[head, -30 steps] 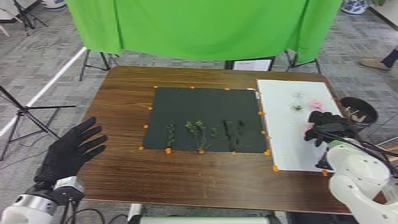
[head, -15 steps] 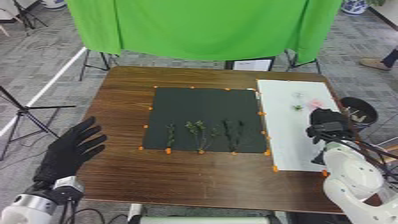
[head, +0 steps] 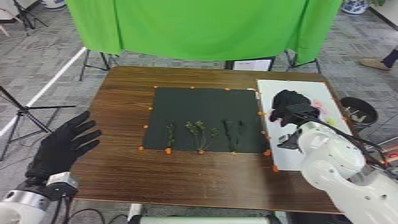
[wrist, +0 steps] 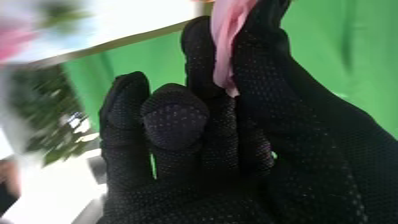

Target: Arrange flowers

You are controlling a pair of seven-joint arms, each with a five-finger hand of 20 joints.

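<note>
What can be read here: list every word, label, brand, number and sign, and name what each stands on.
None can be read.
White sheet in a dark frame, beyond the table's far edge: any print is too small to read.
Dark mat and white mat: no legible text.

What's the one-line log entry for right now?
arrange flowers | right hand: over white sheet, pinching pink item | left hand: open, left of black mat | green sprigs: on mat
</note>
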